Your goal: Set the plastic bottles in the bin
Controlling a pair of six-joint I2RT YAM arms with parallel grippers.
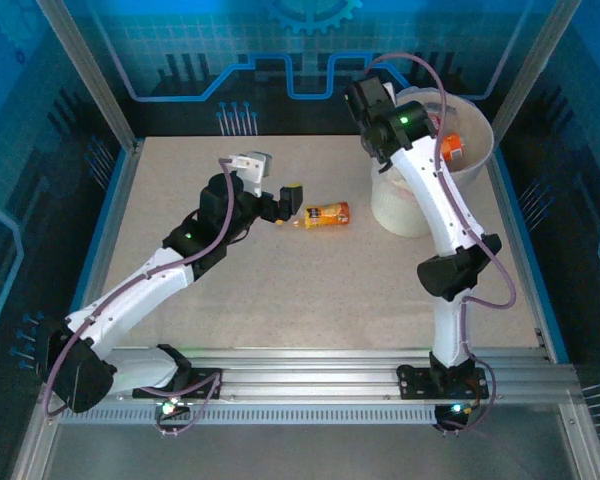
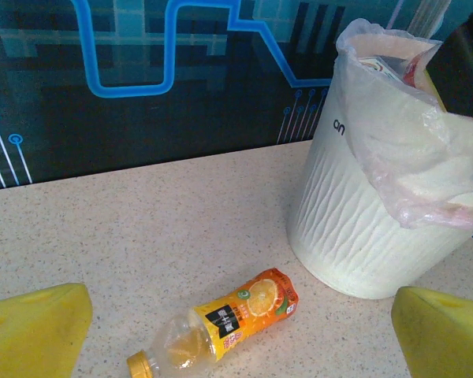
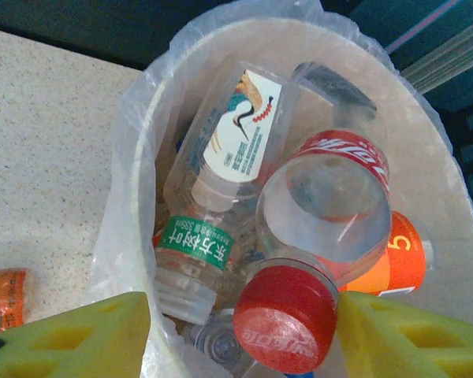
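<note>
We note: left claw [image 2: 238, 319] open, well above and short of orange juice bottle [image 1: 325, 215] lying on counter [image 1: 230, 290]. Right claw [image 3: 240, 331] open over bin [image 3: 451, 185], cola bottle [image 3: 323, 205] between jaws.

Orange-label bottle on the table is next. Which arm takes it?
Left, most likely. The left gripper is open well above and short of the orange-label bottle, which lies straight ahead in its wrist view. The right gripper is over the bin.

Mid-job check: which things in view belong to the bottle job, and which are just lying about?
Job:
- orange-label juice bottle, lying on the table
- bin
- red-capped cola bottle
- green-label water bottle, in the bin

Not the job:
- bin's plastic liner
- speckled table
- blue wall panel
</note>
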